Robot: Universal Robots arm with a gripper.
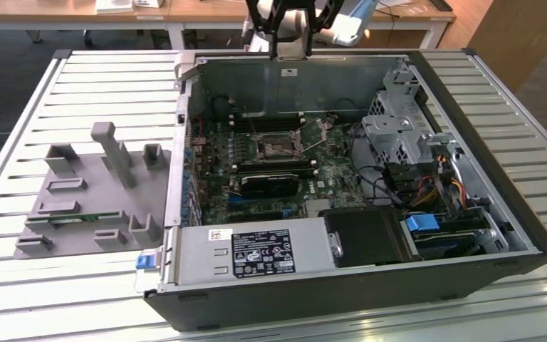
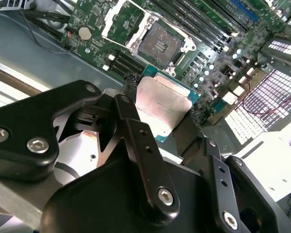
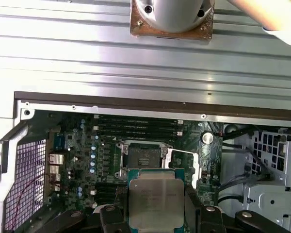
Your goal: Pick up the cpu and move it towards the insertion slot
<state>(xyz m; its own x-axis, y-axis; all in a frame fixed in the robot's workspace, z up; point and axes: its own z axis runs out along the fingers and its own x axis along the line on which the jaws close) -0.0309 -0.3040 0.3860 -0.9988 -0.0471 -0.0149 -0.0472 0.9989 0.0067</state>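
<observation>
Two black fingers point(image 2: 136, 136) of my gripper point(image 2: 160, 121) pinch the cpu point(image 2: 160, 107) by its opposite edges, its silvery lid bare between them and its green rim showing at the sides. In the first wrist view the same chip point(image 3: 155, 196) hangs flat in my gripper point(image 3: 155, 208), held in the air above the motherboard point(image 3: 82, 160) and touching nothing but my fingers.

The insertion slot point(image 3: 141, 158) lies just beyond the chip on the board, its dark centre uncovered and its shiny metal frame swung open beside it; in the second wrist view the slot point(image 2: 160, 43) sits near the chip's far corner. Memory slots point(image 3: 136, 127) run in dark rows on the slot's other side.

In the exterior view the slot point(image 1: 275, 147) sits mid-board inside the open computer case point(image 1: 350, 299), with my arm point(image 1: 290, 28) above the case's rear wall. Dark memory slots lie just beside the slot. A grey fixture tray point(image 1: 83, 206) rests on the slatted table point(image 1: 112, 85), well apart from the slot, toward the exterior view's left.
</observation>
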